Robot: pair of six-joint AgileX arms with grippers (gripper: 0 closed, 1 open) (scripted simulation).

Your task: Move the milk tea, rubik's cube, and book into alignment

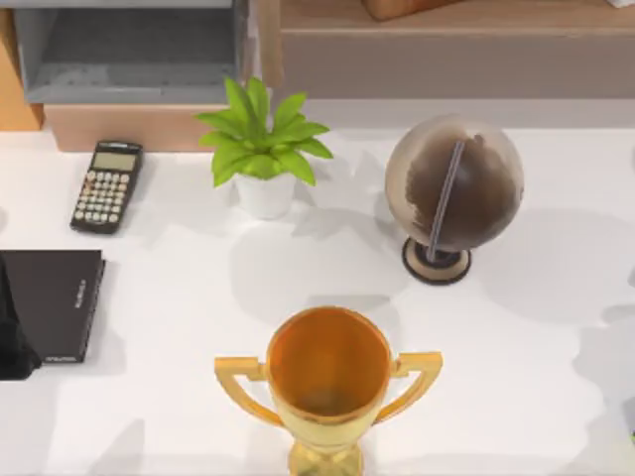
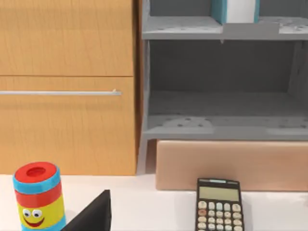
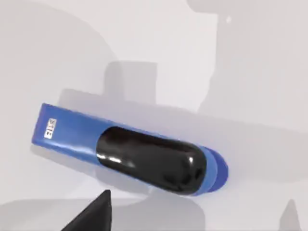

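Your stock as it stands on the white table [image 1: 516, 327]:

- Gold trophy [image 1: 328, 382]: lower centre of the top view, upright, cup mouth facing the camera.
- Globe [image 1: 454, 184]: upper right of centre, on a round dark base.
- Potted plant [image 1: 262, 149]: upper centre, in a white pot, well apart from the globe.
- Calculator [image 1: 107, 185]: upper left, lying flat just in front of the grey shelf unit [image 2: 221, 125].
- Black notebook [image 1: 55, 302]: left edge, lying flat, with your left arm's dark bulk beside it.
- Book [image 2: 236, 9]: you see it in the left wrist view, teal covers and white pages, standing upright on the shelf unit's upper level, above the calculator.
- Striped can [image 2: 38, 197]: red, blue and yellow with a smiling face, upright before the wooden cabinet [image 2: 67, 86].
- Blue and black stapler [image 3: 130, 151]: lying flat on the table under your right wrist camera.
- Left gripper [image 2: 91, 216]: near the striped can; you cannot tell whether it is released or clenched.
- Right gripper [image 3: 91, 214]: just above the stapler; state likewise cannot be told.
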